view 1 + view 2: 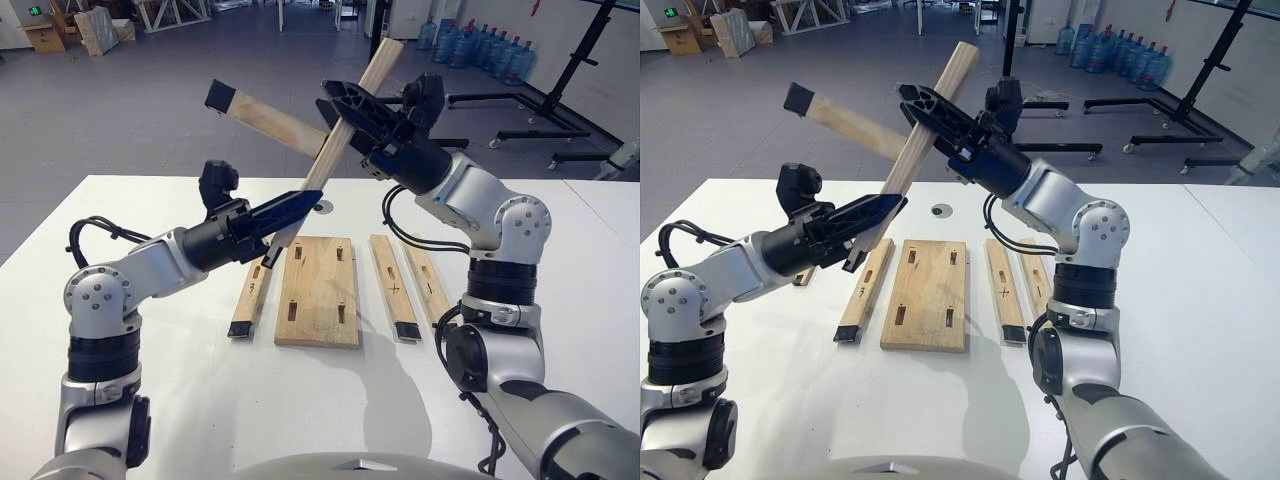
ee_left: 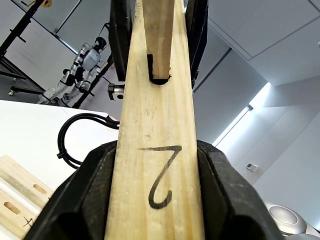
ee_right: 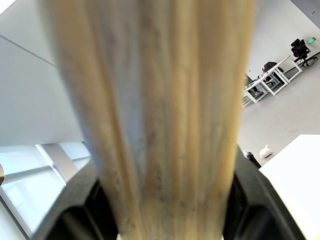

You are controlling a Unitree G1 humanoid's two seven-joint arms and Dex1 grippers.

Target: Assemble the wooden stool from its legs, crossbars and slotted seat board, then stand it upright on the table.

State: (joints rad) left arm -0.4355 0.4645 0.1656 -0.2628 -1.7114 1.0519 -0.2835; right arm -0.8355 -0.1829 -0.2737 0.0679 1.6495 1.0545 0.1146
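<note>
Left claw (image 1: 300,203): clamping both fingers on the lower part of the slotted leg (image 1: 378,68); tilting it up toward the far right above the counter (image 1: 200,400), probably steadying it together with the other arm; in the left wrist view, showing what is probably the other piece's tip sitting at the slot's mouth, depth impossible to tell.

Right claw (image 1: 345,108): gripping shut on the upper part of the slotted leg; holding it high, the black-capped bar (image 1: 270,118) crossing it, capped end pointing far left; apparently steadying the leg with the bar at its slot, working in the air to leave room for aligning.

Seat board (image 1: 318,300): lying flat mid-counter, slots facing up, seemingly waiting for the finished frames.

Loose pieces: lying parallel beside the board, probably staged for easy reach; left bar (image 1: 250,298) alongside its left edge; inner right bar (image 1: 392,280) and outer right bar (image 1: 428,285) alongside its right; a wood scrap (image 1: 803,274) peeking out beside the left arm, kind impossible to tell.

Counting: two claws; two pieces aloft; one board; three bars lying flat, possibly a fourth.
</note>
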